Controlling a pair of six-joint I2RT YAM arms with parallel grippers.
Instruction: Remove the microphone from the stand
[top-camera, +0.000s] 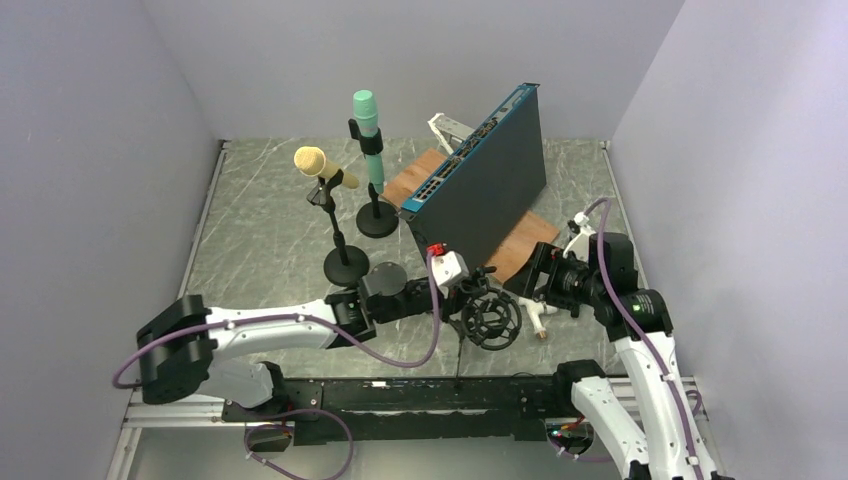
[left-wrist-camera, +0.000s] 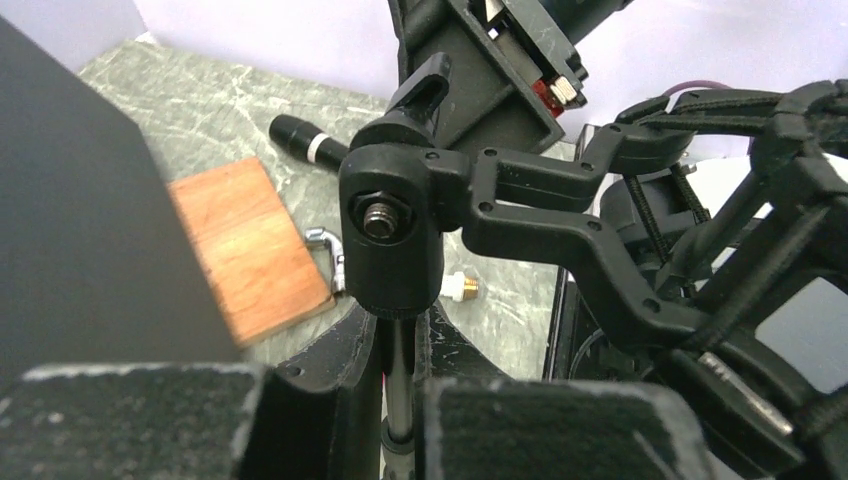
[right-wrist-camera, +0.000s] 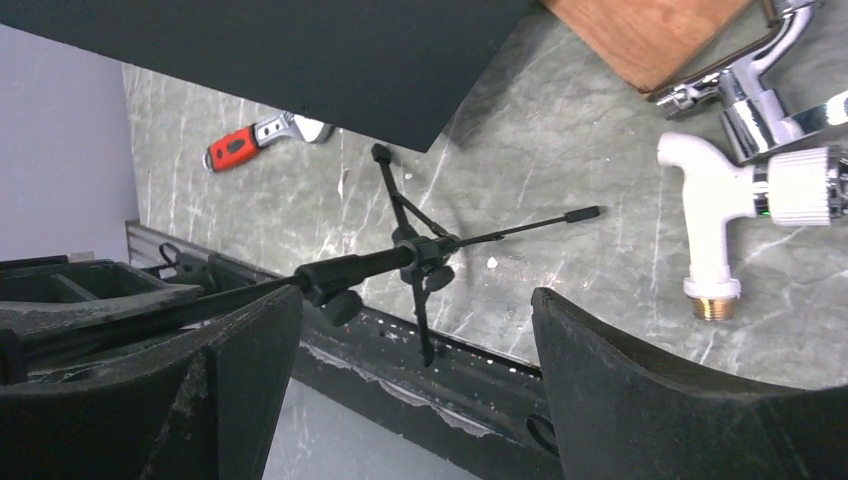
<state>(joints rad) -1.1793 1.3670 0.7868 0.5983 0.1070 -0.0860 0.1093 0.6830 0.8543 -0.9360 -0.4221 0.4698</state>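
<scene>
A small black tripod stand (right-wrist-camera: 410, 262) with a round black shock mount (top-camera: 490, 320) stands near the front edge. The mount ring looks empty from above. My left gripper (top-camera: 460, 298) is shut on the stand's thin pole (left-wrist-camera: 398, 390), just below its swivel joint (left-wrist-camera: 390, 230). My right gripper (top-camera: 537, 285) is open and empty, to the right of the mount. In the right wrist view its jaws (right-wrist-camera: 415, 330) stand wide apart above the tripod legs. A black cylinder with a white ring (left-wrist-camera: 300, 140), perhaps a microphone, lies on the table.
A yellow microphone (top-camera: 312, 160) and a green one (top-camera: 364, 112) sit in their own stands at the back. A dark box (top-camera: 485, 190) leans over a wooden board (top-camera: 520, 245). A white faucet (right-wrist-camera: 715, 195) and a red-handled wrench (right-wrist-camera: 245, 145) lie nearby.
</scene>
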